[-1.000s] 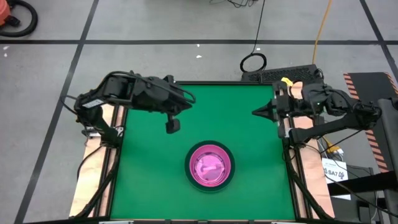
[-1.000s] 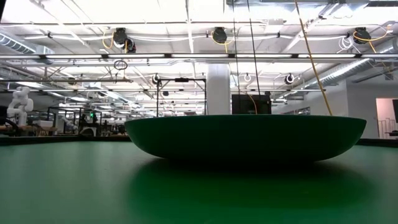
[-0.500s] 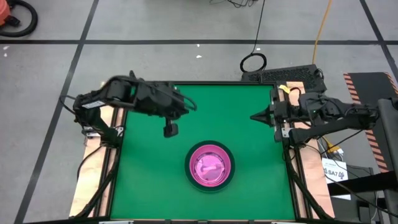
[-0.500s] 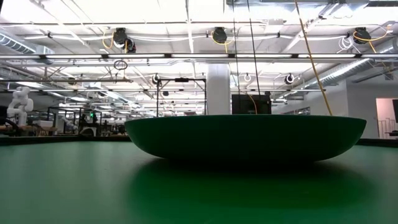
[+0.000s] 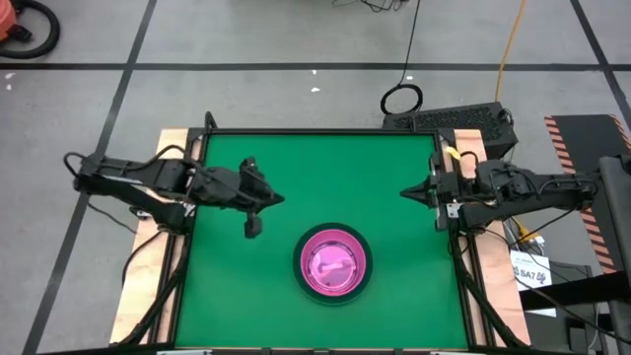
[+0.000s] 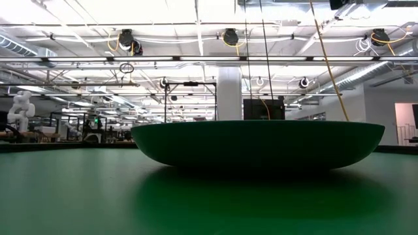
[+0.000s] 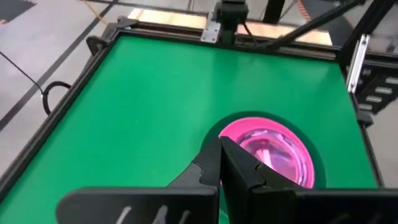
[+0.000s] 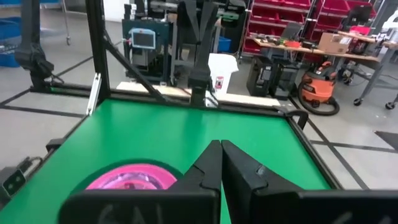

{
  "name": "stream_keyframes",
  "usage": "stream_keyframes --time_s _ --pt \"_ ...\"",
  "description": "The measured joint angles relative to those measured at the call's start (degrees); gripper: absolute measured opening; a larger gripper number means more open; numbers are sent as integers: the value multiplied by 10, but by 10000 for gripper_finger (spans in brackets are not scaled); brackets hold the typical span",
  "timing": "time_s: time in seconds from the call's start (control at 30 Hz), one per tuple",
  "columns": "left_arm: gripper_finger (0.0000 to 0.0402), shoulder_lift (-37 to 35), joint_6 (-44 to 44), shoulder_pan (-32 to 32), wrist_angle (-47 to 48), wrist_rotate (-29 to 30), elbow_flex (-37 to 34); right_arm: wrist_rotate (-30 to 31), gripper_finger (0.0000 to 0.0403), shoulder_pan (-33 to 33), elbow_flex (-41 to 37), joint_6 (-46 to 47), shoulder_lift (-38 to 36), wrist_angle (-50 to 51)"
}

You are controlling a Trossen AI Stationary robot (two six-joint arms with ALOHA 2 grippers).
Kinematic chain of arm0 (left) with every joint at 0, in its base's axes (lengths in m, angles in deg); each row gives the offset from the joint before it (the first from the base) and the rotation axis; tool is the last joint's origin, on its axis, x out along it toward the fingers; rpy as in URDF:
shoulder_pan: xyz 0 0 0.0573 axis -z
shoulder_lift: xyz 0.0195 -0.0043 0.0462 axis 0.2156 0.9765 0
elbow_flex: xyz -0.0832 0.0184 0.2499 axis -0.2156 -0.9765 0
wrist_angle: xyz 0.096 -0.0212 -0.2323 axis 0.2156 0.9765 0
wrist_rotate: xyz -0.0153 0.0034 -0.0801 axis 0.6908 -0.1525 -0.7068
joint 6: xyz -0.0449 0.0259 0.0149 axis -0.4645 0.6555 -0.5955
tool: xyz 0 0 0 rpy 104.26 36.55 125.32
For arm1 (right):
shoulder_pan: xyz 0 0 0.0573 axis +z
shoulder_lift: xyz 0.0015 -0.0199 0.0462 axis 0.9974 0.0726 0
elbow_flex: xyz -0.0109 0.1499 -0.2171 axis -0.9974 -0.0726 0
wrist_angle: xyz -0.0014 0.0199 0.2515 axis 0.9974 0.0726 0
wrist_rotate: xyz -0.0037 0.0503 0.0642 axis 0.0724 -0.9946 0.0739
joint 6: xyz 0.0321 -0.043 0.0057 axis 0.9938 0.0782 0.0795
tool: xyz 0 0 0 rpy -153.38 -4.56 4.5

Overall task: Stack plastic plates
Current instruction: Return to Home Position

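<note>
The plates stand in one stack (image 5: 334, 263) on the green table, near its near edge. A dark green plate (image 5: 368, 264) is at the bottom, with pink plates (image 7: 267, 149) nested in it; translucent ones lie on top. In the low view the bottom plate (image 6: 258, 143) rests on its base. My left gripper (image 5: 282, 200) is shut above the table, left of and beyond the stack (image 8: 127, 177). It also shows in its wrist view (image 7: 219, 142). My right gripper (image 5: 403, 192) is shut by the right edge and shows in its wrist view (image 8: 221, 144).
A black frame (image 5: 315, 132) borders the green table. Bare green surface (image 5: 335, 168) lies between the two grippers and beyond the stack. The left arm lies stretched low over the left edge (image 5: 128, 177). Cables and equipment sit off the table to the right (image 5: 532, 266).
My left arm has drawn back toward the table's left edge and folded down low, its gripper moving toward the near-left and staying shut. My right gripper has shifted a little toward the near edge. The plate stack has not moved.
</note>
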Motion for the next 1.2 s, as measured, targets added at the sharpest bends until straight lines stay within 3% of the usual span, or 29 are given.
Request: stream_keyframes --time_s 0.23,0.5,0.77,1.2 --pt "5 -109 -25 -5 -91 6 -176 0 0 0 -82 -4 -56 -23" --pt "5 -211 -29 -5 -188 31 -328 -1 0 0 -159 -4 -118 -48" --pt "5 -280 -33 -5 -197 46 -410 -2 0 0 -218 -3 -174 -60" --pt "5 -386 -18 -5 -336 46 -553 -2 0 0 -359 55 -256 -151"
